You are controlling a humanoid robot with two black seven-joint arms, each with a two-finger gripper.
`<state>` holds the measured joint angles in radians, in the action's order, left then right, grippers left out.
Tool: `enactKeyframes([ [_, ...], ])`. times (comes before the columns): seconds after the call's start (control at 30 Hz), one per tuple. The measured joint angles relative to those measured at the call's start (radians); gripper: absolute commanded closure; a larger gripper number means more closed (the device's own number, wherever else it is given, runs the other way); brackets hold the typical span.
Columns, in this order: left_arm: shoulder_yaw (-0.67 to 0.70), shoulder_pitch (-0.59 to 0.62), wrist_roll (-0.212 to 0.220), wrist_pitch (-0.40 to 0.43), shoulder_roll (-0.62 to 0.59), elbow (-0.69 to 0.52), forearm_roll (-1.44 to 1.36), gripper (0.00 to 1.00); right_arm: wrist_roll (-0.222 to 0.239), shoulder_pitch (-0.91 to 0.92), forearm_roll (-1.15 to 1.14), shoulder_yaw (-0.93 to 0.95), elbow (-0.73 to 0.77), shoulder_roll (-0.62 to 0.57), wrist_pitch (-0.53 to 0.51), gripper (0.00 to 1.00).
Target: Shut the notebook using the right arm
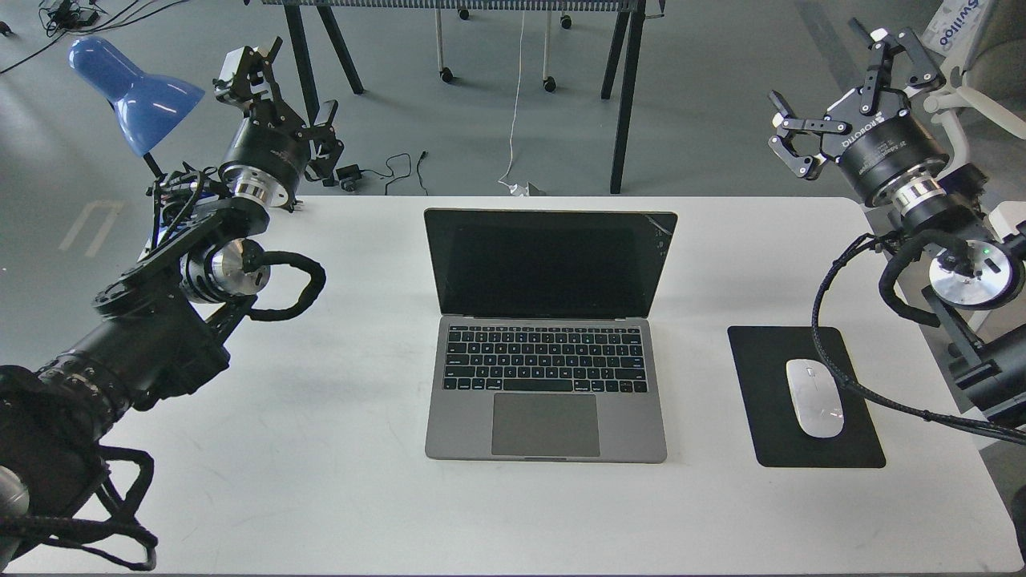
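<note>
The notebook (547, 349) stands open in the middle of the white table (321, 449), its black screen upright and facing me, with a crack at the top right corner. My right arm (954, 264) comes in from the right. Its right gripper (834, 88), lettered ROBOTIQ, hangs open above the table's far right corner, well right of the screen and holding nothing. My left gripper (280, 92) hovers open over the far left corner, also empty.
A black mouse pad (801, 417) with a white mouse (814, 397) lies right of the notebook, under the right arm's braided cable. A blue desk lamp (132, 92) stands at the far left. Table legs, chairs and cables are on the floor beyond.
</note>
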<state>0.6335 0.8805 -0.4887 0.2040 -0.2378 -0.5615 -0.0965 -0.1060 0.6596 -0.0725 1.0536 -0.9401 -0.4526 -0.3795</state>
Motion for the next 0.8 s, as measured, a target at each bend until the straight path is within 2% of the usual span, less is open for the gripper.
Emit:
enactKeyframes([
  [0.53, 0.0, 0.0, 0.0, -0.002, 0.0, -0.002, 0.003, 0.0, 0.0, 0.004, -0.004, -0.016, 0.009, 0.018, 0.029, 0.0],
  [0.8, 0.0, -0.001, 0.0, -0.001, 0.0, -0.002, 0.003, 0.0, 0.003, 0.225, -0.04, -0.226, 0.182, 0.06, 0.071, 0.0],
])
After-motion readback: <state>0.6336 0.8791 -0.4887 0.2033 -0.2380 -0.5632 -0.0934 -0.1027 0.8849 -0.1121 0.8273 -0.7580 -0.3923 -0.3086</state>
